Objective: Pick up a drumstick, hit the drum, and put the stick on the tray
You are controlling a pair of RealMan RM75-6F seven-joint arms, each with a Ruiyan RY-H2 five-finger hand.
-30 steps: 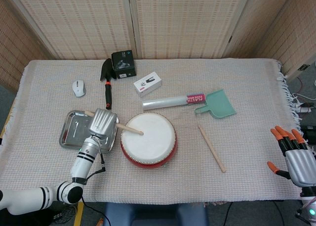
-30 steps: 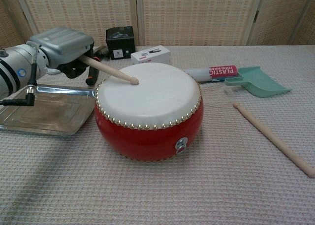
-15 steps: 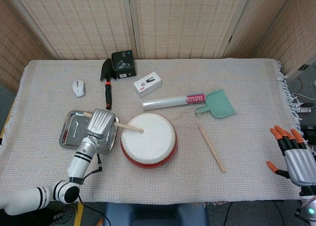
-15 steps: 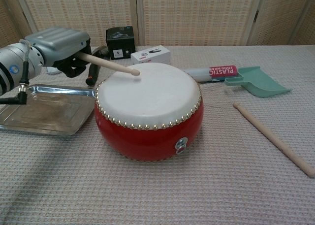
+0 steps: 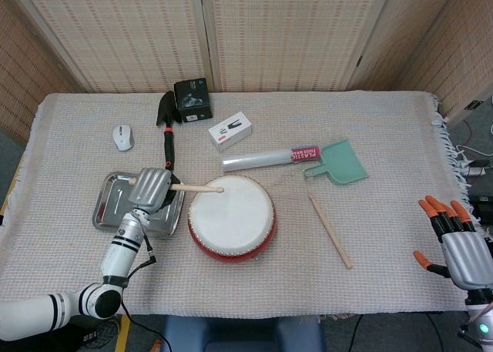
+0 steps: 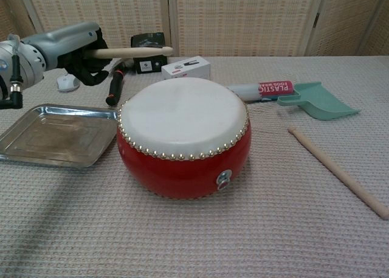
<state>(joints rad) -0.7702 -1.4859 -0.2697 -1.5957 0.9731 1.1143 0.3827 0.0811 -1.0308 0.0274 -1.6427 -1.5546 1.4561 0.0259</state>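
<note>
My left hand [image 5: 149,187] [image 6: 68,42] grips a wooden drumstick [image 5: 196,189] [image 6: 130,52] and holds it raised, nearly level, its tip above the far left edge of the drum. The red drum [image 5: 231,217] [image 6: 183,135] with a white skin stands at the table's middle. A metal tray [image 5: 108,204] [image 6: 55,137] lies left of the drum, under my left hand. A second drumstick [image 5: 330,231] [image 6: 337,171] lies on the cloth right of the drum. My right hand [image 5: 457,243] hangs off the table's right edge, fingers spread, holding nothing.
Behind the drum lie a plastic wrap roll [image 5: 269,159], a teal dustpan [image 5: 339,163], a white box [image 5: 230,130], a black box [image 5: 192,99], a black trowel with a black handle with orange rings [image 5: 167,132] and a white mouse [image 5: 122,137].
My left hand has lifted and drawn back left, raising the drumstick's tip off the drum skin to above the drum's far left edge. The right hand has not moved.
</note>
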